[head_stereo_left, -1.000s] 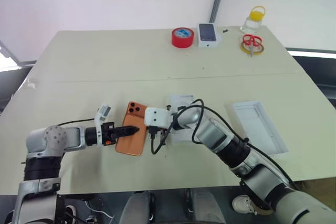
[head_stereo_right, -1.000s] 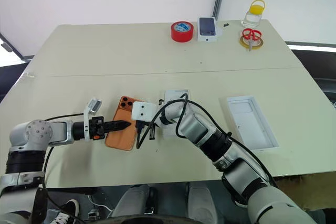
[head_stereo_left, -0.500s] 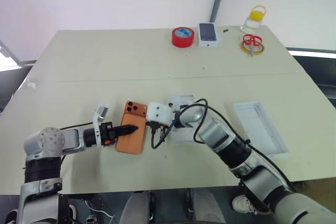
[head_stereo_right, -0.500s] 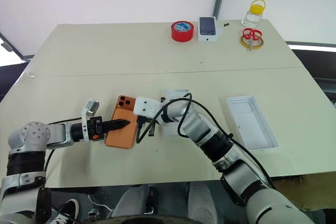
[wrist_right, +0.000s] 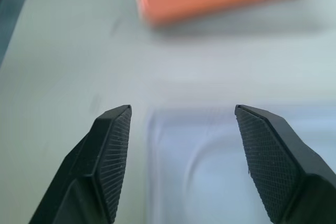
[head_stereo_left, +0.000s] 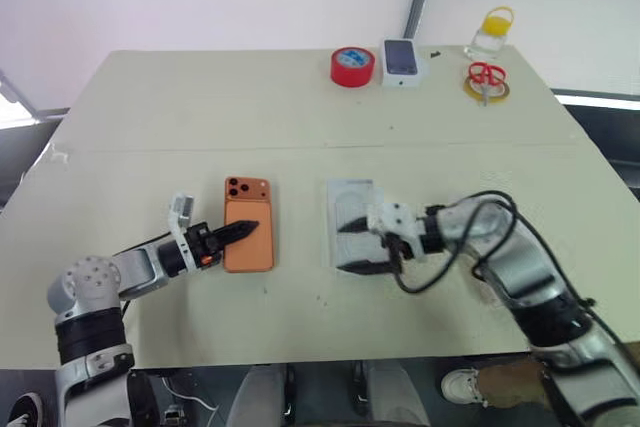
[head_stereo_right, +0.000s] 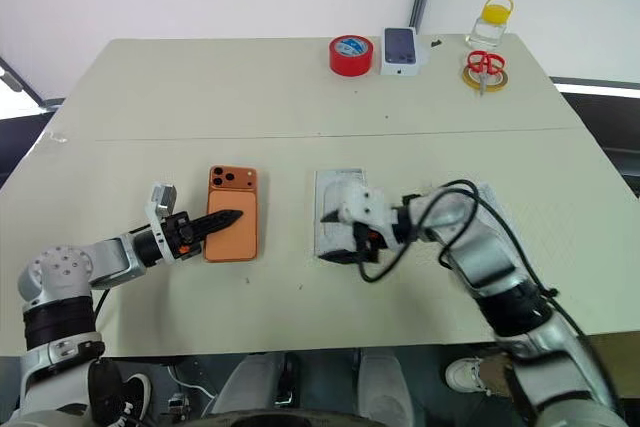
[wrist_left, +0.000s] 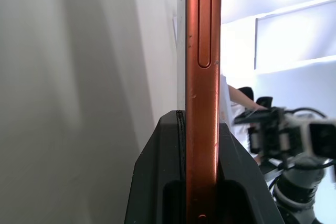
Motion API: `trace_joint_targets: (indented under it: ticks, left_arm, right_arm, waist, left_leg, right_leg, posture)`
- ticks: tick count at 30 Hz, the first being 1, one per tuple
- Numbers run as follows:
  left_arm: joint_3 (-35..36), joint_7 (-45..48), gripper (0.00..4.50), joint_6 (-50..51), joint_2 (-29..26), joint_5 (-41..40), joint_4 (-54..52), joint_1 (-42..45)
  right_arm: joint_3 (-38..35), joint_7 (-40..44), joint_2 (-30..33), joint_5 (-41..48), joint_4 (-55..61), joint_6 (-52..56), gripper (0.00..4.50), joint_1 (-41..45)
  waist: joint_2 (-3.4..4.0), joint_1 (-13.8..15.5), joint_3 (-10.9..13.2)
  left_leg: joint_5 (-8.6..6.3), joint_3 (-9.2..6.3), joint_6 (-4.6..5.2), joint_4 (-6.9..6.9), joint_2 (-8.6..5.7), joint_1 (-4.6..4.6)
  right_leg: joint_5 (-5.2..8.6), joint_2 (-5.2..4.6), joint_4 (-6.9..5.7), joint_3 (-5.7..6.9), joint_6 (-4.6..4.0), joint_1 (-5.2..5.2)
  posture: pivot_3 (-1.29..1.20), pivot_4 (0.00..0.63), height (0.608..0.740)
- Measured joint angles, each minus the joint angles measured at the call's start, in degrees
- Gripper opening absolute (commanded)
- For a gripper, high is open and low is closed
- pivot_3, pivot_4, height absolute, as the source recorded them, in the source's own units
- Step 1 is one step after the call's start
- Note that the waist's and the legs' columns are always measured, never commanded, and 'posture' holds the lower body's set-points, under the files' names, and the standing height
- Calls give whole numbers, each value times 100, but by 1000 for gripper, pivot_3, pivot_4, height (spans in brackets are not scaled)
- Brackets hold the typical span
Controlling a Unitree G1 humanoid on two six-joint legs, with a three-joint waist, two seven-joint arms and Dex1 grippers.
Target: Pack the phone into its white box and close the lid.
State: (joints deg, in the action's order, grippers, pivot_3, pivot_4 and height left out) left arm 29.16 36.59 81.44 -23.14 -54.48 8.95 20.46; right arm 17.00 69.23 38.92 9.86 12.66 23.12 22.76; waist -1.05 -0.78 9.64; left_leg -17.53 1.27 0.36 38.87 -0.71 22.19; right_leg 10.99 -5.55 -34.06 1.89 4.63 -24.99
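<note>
Left hand point(head_stereo_left: 245, 228): closed on the phone point(head_stereo_left: 250, 247), fingers pinching it across its thickness on the long edge away from the shallow white box part. The left wrist view shows the orange side rail sitting between both fingers.

Phone: back up, just beside the box part on the robot's left, long sides parallel to it, with the lens cluster at the end farther from the robot. It is held a little above the bench point(head_stereo_left: 300, 127).

Right hand point(head_stereo_left: 357, 247): jaws wide apart and holding nothing, over the box part's end nearest the robot, pointing towards the phone.

White box: one shallow part lies under the right hand. A pale shape point(head_stereo_right: 497, 197) beyond it, behind the right forearm, may be the other.

Step, as judged: the phone is gripped and already being moved, and nothing is packed.

Risks:
- The pinch is thin and off-centre, so the free side could sag or twist out while carried.
- The carry path crosses the box part and the right hand. A low pass could snag the box part's edge or bump the open fingers.
- The right arm partly covers the likely drop spot and should clear it first.
</note>
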Motion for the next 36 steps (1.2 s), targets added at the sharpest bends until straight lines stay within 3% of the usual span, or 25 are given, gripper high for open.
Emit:
trace_joint_targets:
  ticks: [7, 10, 14, 15, 22, 33, 36]
  left_arm:
    - [-33, -64, 0, -183, 63, 0, 110, 100]
    - [-54, -79, 0, -200, 62, 0, 160, 186]
    - [-106, -79, 0, -201, 59, 0, 182, 235]
    - [-122, -79, 0, -201, 56, 0, 198, 239]
    - [-79, -270, 0, -202, 86, 0, 328, 366]
    - [318, -1434, 0, -170, 871, -487, 255, 1508]
    - [313, -1549, 0, -224, 951, -494, 258, 1510]
  right_arm:
    - [21, -23, 263, -213, -71, -753, 3301, -372]
    - [87, -120, 209, -309, -179, -913, 2404, -371]
    - [119, -207, 124, -362, -194, -976, 354, -372]
    - [123, -235, 115, -401, -214, -1013, 64, -372]
    - [149, -405, -175, -433, -297, -965, 64, -201]
    - [790, -1144, -1205, -1138, -1035, -799, 64, 586]
    - [785, -1178, -1309, -1134, -1104, -637, 989, 651]
  waist:
    - [-13, 19, 11]
    - [-16, 25, 13]
    - [-18, 28, 14]
    - [-18, 28, 14]
    - [-19, 25, 14]
    - [-22, -3, 16]
    - [-22, 3, 16]
  left_leg:
    - [1, 0, 0, 13, 8, 4]
    - [1, 0, 0, 17, 8, 8]
    - [1, -1, 0, 20, 7, 11]
    - [1, -1, 0, 20, 7, 11]
    - [1, -2, -1, 20, 8, 11]
    - [8, -3, -12, 22, -3, 14]
    - [11, -6, -18, 20, 0, 12]
  right_leg:
    - [1, 8, 0, 1, -2, 1]
    - [1, 7, 0, 1, -1, 0]
    - [1, 4, 1, 1, -2, 0]
    - [1, 4, 1, 1, -2, 0]
    - [0, 4, -1, 1, -2, -2]
    - [-12, 0, -5, 1, 15, -3]
    - [-12, 4, -9, 3, 16, -4]
  posture:
    - [0, 150, 740]
    - [0, 150, 740]
    - [0, 150, 740]
    - [0, 150, 740]
    - [0, 150, 740]
    - [0, 150, 740]
    - [0, 150, 740]
